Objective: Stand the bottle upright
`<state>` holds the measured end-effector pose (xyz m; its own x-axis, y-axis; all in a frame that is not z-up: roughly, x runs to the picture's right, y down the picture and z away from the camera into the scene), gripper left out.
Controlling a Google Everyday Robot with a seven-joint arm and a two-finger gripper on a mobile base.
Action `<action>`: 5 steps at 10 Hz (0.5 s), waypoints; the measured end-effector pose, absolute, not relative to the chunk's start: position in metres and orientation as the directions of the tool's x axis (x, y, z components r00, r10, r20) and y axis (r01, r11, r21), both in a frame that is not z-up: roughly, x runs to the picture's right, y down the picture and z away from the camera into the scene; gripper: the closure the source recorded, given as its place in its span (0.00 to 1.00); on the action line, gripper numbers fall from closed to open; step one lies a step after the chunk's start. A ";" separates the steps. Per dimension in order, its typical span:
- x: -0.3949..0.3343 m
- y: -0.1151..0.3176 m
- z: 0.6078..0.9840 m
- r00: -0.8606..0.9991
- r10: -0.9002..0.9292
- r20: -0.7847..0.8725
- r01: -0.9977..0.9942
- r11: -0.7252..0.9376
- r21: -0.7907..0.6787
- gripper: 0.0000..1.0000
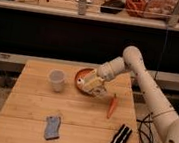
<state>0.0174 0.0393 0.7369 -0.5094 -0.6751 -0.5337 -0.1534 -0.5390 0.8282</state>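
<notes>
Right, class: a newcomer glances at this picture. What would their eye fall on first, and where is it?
The white robot arm stretches in from the right, its shut gripper over the near rim of the orange bowl at the back of the wooden table. Just right of the gripper, apart from it, the slim orange carrot is on the boards, apparently lying down. A pale cup stands left of the bowl.

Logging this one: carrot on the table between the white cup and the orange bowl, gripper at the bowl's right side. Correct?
Not quite. The camera view shows the carrot right of the bowl, toward the table's right edge, not between bowl and cup. The gripper is at the bowl's right side, as you say.
</notes>
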 end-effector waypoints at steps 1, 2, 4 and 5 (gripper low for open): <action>0.023 0.039 0.736 -0.425 -0.721 -0.548 -0.186 -0.522 0.832 1.00; 0.023 0.040 0.735 -0.370 -0.746 -0.553 -0.217 -0.510 0.833 1.00; 0.024 0.039 0.728 -0.288 -0.774 -0.565 -0.269 -0.500 0.823 1.00; 0.025 0.037 0.723 -0.270 -0.774 -0.573 -0.283 -0.505 0.816 1.00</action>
